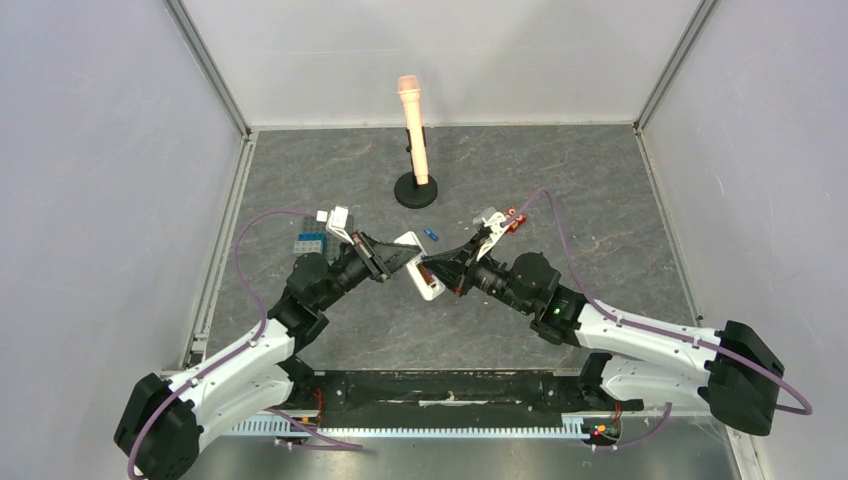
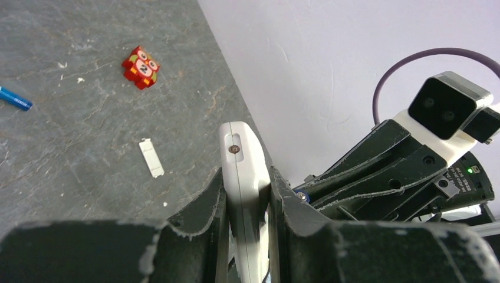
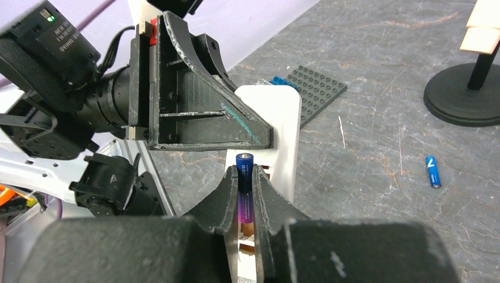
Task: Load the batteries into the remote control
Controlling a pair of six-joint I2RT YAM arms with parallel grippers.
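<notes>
1. The left tool [image 2: 244,191] is closed on the remote control [image 2: 242,165]. Its two fingers press the front and back of the handset. The white body stands on edge between them, lifted off the surface [image 1: 560,290].
2. The right tool [image 3: 244,188] is clamped on one blue battery [image 3: 244,177]. The cell stands roughly upright between the fingertips, with its top end poking out above them.
3. The two tools meet over the middle of the surface, so the blue battery sits right against the back of the remote control, at the battery compartment [image 3: 265,172]. This is a recess in the white shell, and its opening is uncovered.
4. The right tool's fingers hide most of that recess. I cannot tell whether the cell is seated in it or whether anything else lies inside.
5. The second battery [image 3: 433,171] lies flat on the surface, well apart from both tools. It is between the remote control and a round black stand [image 1: 416,190].
6. A peach, microphone-shaped prop [image 1: 412,125] stands upright on that stand.
7. A small white strip [image 2: 151,157] lies flat on the surface near the remote control.
8. A red block [image 2: 141,66] with white circles lies farther off.
9. A grey studded plate [image 3: 315,88] lies flat beyond the left tool, with a blue brick [image 3: 276,82] at one end.
</notes>
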